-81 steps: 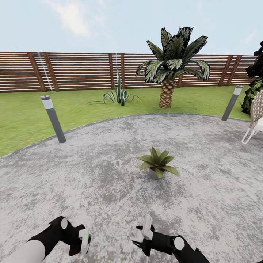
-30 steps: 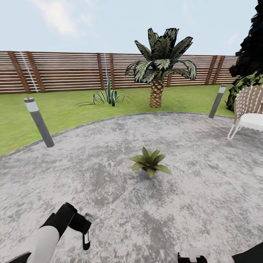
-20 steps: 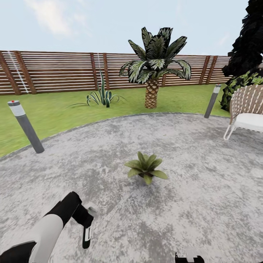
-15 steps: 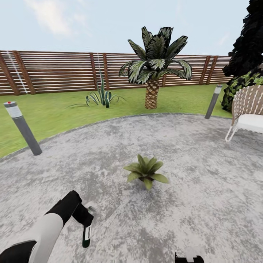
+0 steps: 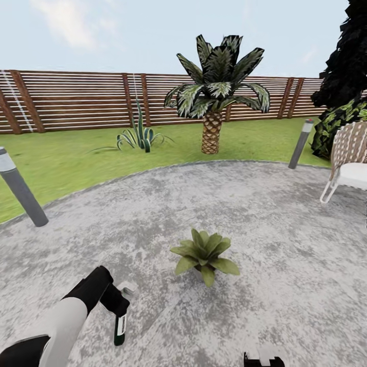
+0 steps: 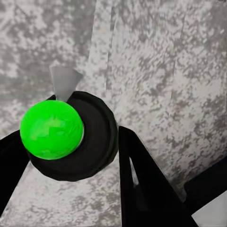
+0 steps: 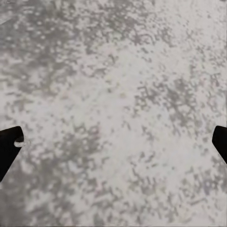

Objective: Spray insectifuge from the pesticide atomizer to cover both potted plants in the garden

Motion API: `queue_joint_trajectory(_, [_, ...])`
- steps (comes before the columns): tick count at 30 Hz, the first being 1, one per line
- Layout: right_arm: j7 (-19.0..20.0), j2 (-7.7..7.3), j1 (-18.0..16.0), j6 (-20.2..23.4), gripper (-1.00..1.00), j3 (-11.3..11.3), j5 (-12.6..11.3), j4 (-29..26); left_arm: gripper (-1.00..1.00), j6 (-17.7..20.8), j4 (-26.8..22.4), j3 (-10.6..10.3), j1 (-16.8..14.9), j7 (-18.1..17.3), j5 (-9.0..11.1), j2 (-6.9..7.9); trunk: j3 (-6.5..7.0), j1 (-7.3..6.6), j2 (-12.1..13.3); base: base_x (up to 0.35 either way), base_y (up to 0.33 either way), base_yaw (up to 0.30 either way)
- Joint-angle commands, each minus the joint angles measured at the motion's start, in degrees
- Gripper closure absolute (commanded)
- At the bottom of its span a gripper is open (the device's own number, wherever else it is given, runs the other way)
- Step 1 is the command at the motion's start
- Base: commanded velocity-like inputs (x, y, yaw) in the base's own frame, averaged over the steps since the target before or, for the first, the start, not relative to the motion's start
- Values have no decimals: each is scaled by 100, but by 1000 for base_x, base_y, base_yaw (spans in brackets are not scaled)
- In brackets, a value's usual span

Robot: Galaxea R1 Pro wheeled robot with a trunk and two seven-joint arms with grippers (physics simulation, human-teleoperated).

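**Approach to first plant, atomizer in hand**

Item: plant [image 5: 205,253], a low green rosette in a small grey pot, upright on the grey patio [image 5: 285,239]. It sits lower and larger in the head view than in the earlier frames, while the post [image 5: 18,188], palm [image 5: 216,97] and fence [image 5: 71,102] slide leftward and outward; the whole picture shifts, so the camera and base are closing in, not the things moving.

Item: atomizer [image 6: 66,137], a dark body with a bright green ball top and a pale nozzle, seen in the left wrist view between the left gripper [image 6: 71,156] fingers [image 6: 142,179], which are clamped on it. In the head view it hangs from the left gripper [image 5: 120,313] near the patio, well short of the plant, with the nozzle not aimed at the leaves.

Item: right gripper [image 7: 113,142], fingers apart at the frame edges of its wrist view, nothing between them, grey paving beyond; it drops from beside the left arm to the bottom edge of the head view [image 5: 262,359].

Item: chair [image 5: 351,163], white, at the right edge.

Status, as judged: pickup done, spraying not begun; the second plant is yet to be found
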Motion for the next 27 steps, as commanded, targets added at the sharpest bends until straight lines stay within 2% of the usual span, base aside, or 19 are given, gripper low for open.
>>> queue_joint_trajectory(1, [-16,0,-4,-18,-100,49,-46,4,100,31,-8,45,-1,-38,-39,-3,-4,2,-2,282,222,-202])
queue_joint_trajectory(7, [-10,-11,-4,-18,-100,49,-34,4,100,29,-2,28,35,-40,-49,-27,6,2,-2,87,71,-144])
queue_joint_trajectory(10, [-8,-9,-4,-18,-100,57,-35,4,100,34,1,-242,32,-67,-48,-62,6,2,-2,1,1,-3])
queue_joint_trajectory(12, [-14,-9,-4,-18,-100,57,-37,4,100,150,-9,-442,-1,-363,-46,-82,6,2,-2,55,0,0])
queue_joint_trajectory(14, [-15,-9,-4,-18,-100,57,-37,4,100,345,-13,-484,-104,-559,-56,-77,6,2,-2,231,0,-18])
queue_joint_trajectory(19, [-9,-8,-4,-18,-100,51,-37,4,100,435,-8,-534,-221,-649,-55,-83,6,2,-2,303,0,-191])
queue_joint_trajectory(22, [-7,-9,-4,-18,-100,49,-37,4,100,441,-1,-855,-221,-655,-34,-100,6,2,-2,211,0,-257])
queue_joint_trajectory(27, [-7,-9,-4,-18,-100,49,-45,4,100,442,1,-969,-188,-658,-32,-84,6,2,-2,31,0,-262])
